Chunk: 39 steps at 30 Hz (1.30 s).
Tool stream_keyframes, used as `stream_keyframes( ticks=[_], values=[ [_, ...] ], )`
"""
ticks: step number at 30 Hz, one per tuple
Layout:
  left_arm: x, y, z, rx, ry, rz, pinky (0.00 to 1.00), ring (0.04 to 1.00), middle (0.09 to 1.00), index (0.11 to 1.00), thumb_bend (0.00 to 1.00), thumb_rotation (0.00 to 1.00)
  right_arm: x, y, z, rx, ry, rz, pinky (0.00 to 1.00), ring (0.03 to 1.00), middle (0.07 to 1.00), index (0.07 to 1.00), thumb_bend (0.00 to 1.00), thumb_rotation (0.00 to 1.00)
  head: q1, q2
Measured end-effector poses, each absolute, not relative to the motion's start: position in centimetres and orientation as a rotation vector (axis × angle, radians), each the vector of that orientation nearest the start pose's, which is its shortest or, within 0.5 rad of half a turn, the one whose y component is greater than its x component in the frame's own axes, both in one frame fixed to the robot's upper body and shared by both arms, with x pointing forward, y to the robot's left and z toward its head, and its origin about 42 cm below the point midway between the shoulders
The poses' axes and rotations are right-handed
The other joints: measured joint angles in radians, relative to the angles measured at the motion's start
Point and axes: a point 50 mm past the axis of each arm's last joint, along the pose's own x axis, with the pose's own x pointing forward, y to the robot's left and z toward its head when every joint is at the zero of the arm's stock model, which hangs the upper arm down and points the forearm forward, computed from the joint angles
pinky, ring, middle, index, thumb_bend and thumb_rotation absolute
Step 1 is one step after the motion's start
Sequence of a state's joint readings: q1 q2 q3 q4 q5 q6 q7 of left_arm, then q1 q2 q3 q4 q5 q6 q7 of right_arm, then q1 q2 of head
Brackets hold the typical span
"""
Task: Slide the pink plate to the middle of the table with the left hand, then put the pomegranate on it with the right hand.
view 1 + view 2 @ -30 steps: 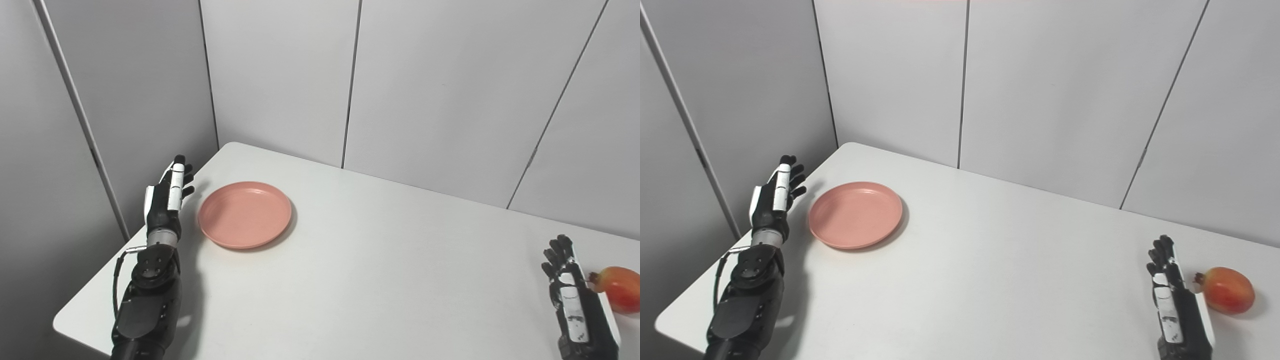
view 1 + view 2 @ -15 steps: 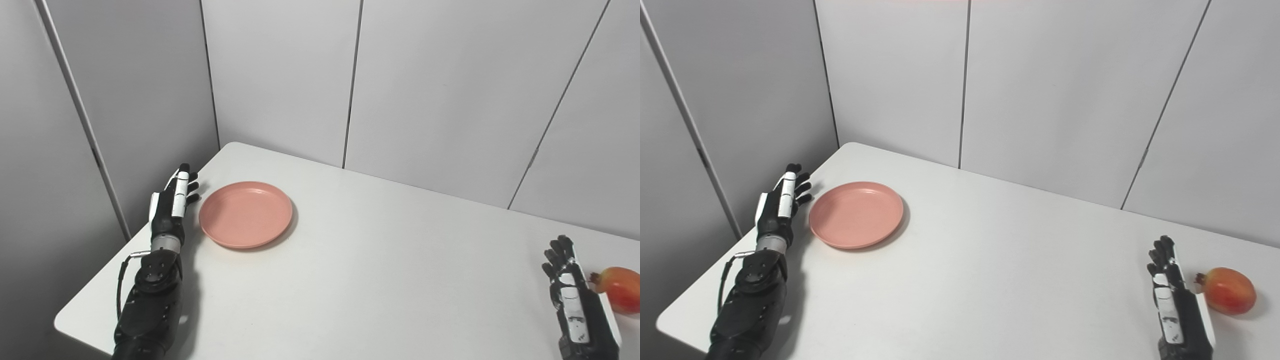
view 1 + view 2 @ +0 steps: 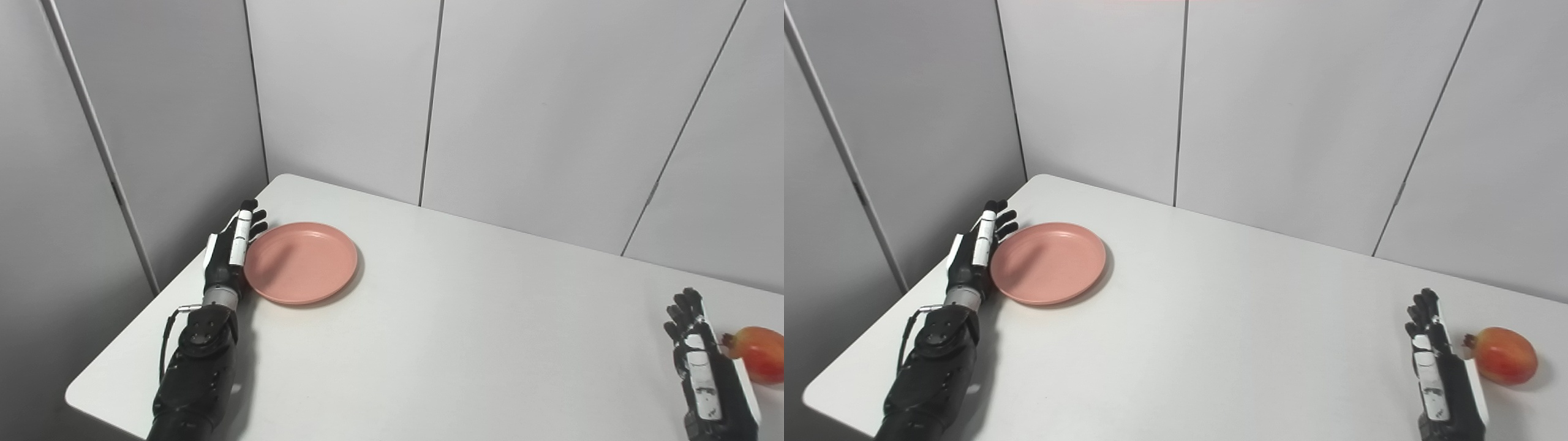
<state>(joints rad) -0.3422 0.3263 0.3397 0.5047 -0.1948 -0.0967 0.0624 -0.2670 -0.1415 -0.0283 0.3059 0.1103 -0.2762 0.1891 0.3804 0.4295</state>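
- The left hand (image 3: 228,256) was flat and open, fingers spread, gripping nothing. It stood edge-on right at the outer rim of the pink plate (image 3: 301,262), looking like it was touching or just about to; I couldn't say for sure.
- The plate sat just inboard of that hand, near the table's (image 3: 441,331) far left corner and well short of the middle.
- My guess: the plate's light, stiff plastic, shallow with a low lip, so it should slide easily on that smooth top. No need to grab it, just push the rim with the side of the hand. Push too high and it might tip or skate off crooked.
- The right hand (image 3: 1434,361) was open too, holding nothing, with the pomegranate (image 3: 1502,355) just beside it on the outer side.
- The pomegranate looked firm, round and smooth, so probably a roller. I'd wrap the fingers around its middle, not pinch the crown end.
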Motion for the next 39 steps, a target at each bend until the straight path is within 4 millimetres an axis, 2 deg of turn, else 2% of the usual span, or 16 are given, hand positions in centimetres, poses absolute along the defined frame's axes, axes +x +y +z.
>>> stream_keyframes(
  ticks=[7,14,28,39],
  values=[
    [38.1,41.1,11.9,0.0,-0.019,0.407,0.88,0.9,0.9,0.894,0.68,1.0,36.8,-24.5,12.0,-0.044,-0.234,0.19,1.0,1.0,1.0,1.0,0.56,0.92,0.002,0.002],
    [38.3,40.3,11.8,0.009,-0.012,0.384,0.9,0.914,0.909,0.895,0.61,1.0,36.6,-24.5,12.0,-0.043,-0.232,0.19,1.0,1.0,1.0,1.0,0.58,0.93,-0.011,0.006],
    [38.9,38.8,11.3,-0.041,-0.042,0.38,0.91,0.93,0.928,0.926,0.68,1.0,36.5,-24.4,11.7,-0.064,-0.224,0.19,1.0,1.0,1.0,1.0,0.6,0.93,-0.035,0.011],
    [39.6,35.2,11.4,-0.05,-0.038,0.274,0.92,0.929,0.926,0.919,0.66,1.0,36.6,-24.2,11.8,-0.062,-0.226,0.194,1.0,1.0,1.0,1.0,0.57,0.94,-0.049,0.018]
  ],
)
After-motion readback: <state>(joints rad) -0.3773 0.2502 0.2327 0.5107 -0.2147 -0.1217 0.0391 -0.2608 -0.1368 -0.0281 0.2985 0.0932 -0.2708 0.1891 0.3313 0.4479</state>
